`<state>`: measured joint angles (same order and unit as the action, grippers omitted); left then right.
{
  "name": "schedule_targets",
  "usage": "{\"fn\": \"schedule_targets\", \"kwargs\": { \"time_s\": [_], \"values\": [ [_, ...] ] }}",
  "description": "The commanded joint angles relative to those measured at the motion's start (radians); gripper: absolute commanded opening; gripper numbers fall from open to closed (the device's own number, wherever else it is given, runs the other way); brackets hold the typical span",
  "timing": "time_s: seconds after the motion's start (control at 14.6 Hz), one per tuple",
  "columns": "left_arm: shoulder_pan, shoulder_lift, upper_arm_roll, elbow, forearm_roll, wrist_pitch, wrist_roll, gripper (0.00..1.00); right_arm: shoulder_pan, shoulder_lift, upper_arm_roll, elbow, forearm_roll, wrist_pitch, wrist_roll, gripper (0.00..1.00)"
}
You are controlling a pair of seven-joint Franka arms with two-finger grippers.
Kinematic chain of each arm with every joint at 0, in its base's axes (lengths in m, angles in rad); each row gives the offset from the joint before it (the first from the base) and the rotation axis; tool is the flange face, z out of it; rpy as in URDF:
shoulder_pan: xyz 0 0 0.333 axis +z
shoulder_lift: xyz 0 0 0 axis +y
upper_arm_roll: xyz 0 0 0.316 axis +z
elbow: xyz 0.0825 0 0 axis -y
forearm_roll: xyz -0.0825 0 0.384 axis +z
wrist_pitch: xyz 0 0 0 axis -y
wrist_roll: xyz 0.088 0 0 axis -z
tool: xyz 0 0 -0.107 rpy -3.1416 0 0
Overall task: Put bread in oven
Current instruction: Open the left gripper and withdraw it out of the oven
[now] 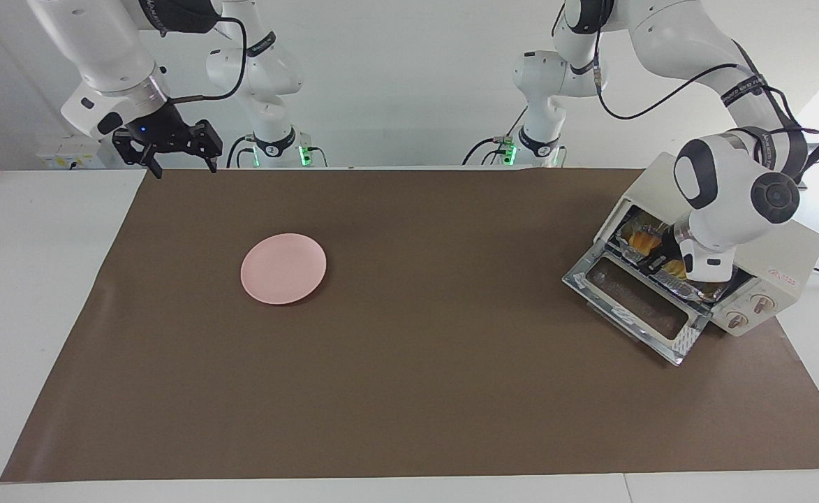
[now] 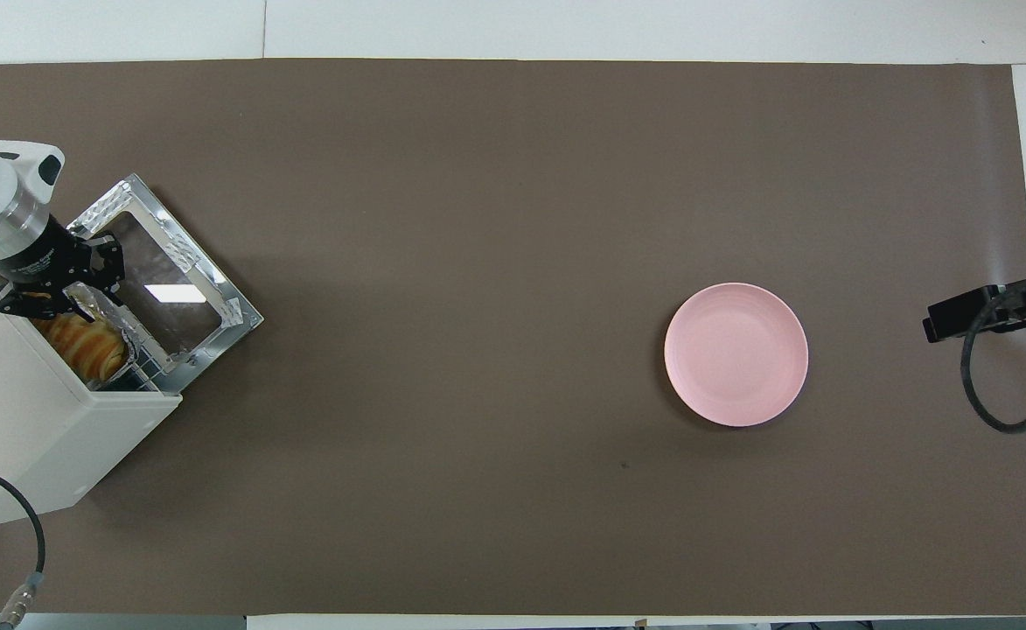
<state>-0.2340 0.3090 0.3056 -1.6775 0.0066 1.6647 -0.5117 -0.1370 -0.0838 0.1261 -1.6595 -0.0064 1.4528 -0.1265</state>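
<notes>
The cream-white oven (image 1: 793, 258) stands at the left arm's end of the table, its glass door (image 1: 632, 300) dropped open. The golden bread (image 1: 643, 242) lies in a crinkled foil tray (image 1: 681, 286) just inside the oven mouth. My left gripper (image 1: 664, 260) reaches down into the mouth beside the bread, its fingers at the edge of the foil tray. In the overhead view the left gripper (image 2: 62, 293) sits at the edge of the foil tray (image 2: 123, 328) in the oven (image 2: 31, 420). My right gripper (image 1: 180, 166) waits open and empty high above the right arm's end of the mat.
A round pink plate (image 1: 283, 268), empty, lies on the brown mat (image 1: 437, 363) toward the right arm's end; it also shows in the overhead view (image 2: 736, 354). The oven's open door (image 2: 171, 280) juts out over the mat. A power cable (image 2: 36, 534) trails from the oven.
</notes>
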Motion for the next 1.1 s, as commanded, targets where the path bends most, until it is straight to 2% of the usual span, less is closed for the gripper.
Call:
{"fn": "schedule_targets", "kwargs": {
  "time_s": [0.0, 0.48, 0.82, 1.03],
  "values": [
    [0.002, -0.030, 0.010, -0.031, 0.019, 0.006, 0.050, 0.98, -0.018, -0.016, 0.012, -0.019, -0.003, 0.005, -0.021, 1.00],
    [-0.027, -0.022, 0.009, -0.021, 0.018, 0.033, 0.053, 1.00, -0.018, -0.016, 0.012, -0.019, -0.003, 0.005, -0.021, 1.00],
    [-0.042, 0.001, 0.003, 0.086, 0.003, 0.018, 0.053, 1.00, -0.018, -0.016, 0.012, -0.020, -0.003, 0.005, -0.021, 1.00],
    [-0.041, -0.030, 0.003, 0.133, -0.008, 0.023, 0.070, 1.00, -0.018, -0.016, 0.012, -0.019, -0.003, 0.005, -0.021, 1.00]
  ]
}}
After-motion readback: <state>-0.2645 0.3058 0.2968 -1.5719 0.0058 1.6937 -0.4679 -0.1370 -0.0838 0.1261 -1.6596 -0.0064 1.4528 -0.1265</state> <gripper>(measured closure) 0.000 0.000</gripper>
